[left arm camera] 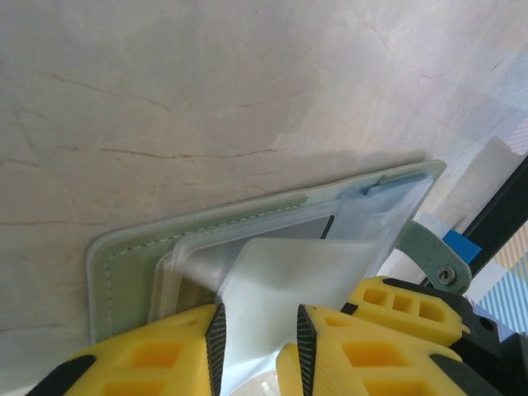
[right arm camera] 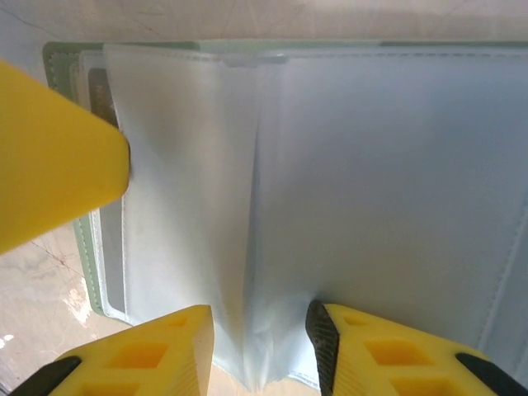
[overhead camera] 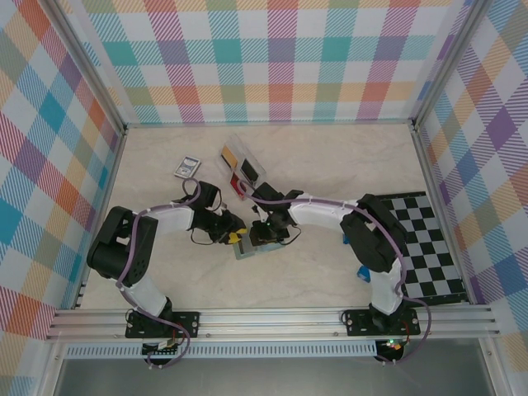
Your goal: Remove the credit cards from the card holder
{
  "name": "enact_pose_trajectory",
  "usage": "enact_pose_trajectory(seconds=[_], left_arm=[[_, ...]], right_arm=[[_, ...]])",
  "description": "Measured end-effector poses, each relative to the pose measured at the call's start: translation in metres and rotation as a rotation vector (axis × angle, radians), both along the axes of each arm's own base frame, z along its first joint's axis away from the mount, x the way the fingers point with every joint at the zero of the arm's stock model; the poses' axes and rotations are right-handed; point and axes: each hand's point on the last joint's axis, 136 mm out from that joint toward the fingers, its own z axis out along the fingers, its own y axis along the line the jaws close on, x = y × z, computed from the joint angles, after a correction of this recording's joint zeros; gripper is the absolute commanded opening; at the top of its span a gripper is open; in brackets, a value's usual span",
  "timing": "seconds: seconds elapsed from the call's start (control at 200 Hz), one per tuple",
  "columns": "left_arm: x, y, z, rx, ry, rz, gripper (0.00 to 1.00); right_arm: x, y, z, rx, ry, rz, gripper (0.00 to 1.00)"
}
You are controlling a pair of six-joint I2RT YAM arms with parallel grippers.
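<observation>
1. Card holder (overhead camera: 247,250) lies open on the table (overhead camera: 346,165), just toward 6 o'clock from its centre. Its sage-green cover faces down and its pale blue-grey lining faces up.
2. Left gripper (left arm camera: 257,346) reaches in from 9 o'clock, its jaws drawn narrow around a pale inner flap of the holder.
3. Right gripper (right arm camera: 260,346) comes from 3 o'clock, its jaws partly open on the lining's centre fold.
4. Clear tray (overhead camera: 243,169) sits apart at 12 o'clock of the holder, and a checkered mat (overhead camera: 429,247) lies at 3 o'clock.

The sage-green card holder (left arm camera: 124,264) lies open, its pale blue-grey pockets facing up.
</observation>
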Motion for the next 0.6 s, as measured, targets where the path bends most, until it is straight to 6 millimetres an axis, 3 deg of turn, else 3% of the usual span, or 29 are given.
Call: enact_pose_trajectory(seconds=[0.23,0.45,0.6], left_arm=[[-0.001,0.001,-0.004,0.011,0.004,-0.009,0.19],[-0.003,0.003,-0.005,0.024,0.01,-0.01,0.14],[-0.003,0.004,-0.006,0.03,0.013,-0.009,0.12]], right_arm=[[-0.005,-0.002,0.013,-0.05,-0.096,0.051,0.38],[-0.025,0.023,0.021,-0.092,-0.176,0.162,0.36],[-0.022,0.032,0.012,-0.118,-0.198,0.18,0.37]])
